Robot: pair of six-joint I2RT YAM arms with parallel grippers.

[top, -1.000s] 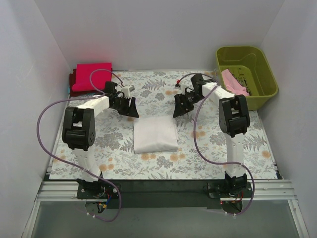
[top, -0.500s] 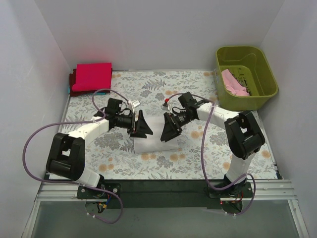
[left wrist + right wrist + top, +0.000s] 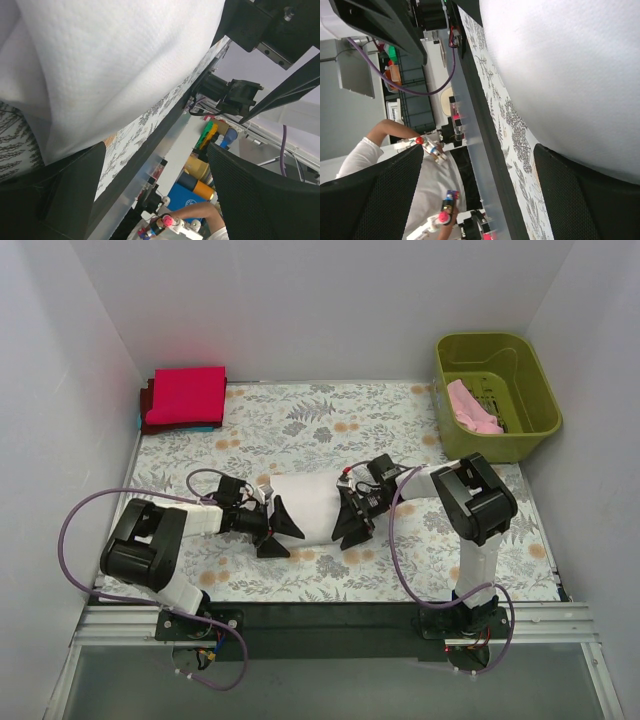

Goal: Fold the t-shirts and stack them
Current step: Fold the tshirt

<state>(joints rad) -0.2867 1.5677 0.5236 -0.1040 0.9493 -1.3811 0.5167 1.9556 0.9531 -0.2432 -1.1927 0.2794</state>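
The white t-shirt (image 3: 312, 502) lies folded in the middle of the table. My left gripper (image 3: 278, 530) is open, low at the shirt's near left corner. My right gripper (image 3: 352, 522) is open, low at its near right corner. In the left wrist view the white t-shirt (image 3: 115, 60) fills the upper left, its edge resting against one finger (image 3: 55, 190) of the left gripper (image 3: 160, 192). In the right wrist view the white t-shirt (image 3: 570, 65) bulges above one finger (image 3: 592, 197) of the right gripper (image 3: 480, 197). The red t-shirt (image 3: 186, 395) lies folded at the back left. The pink t-shirt (image 3: 472, 407) lies in the basket.
The olive-green basket (image 3: 523, 370) stands at the back right corner. The floral table cover (image 3: 330, 420) runs to the white walls at the back and sides. The black front rail (image 3: 330, 615) lies just near of both grippers.
Both arms have swung from the far side of the white shirt over it to its near corners and dropped low. The shirt now looks a little bunched between them.
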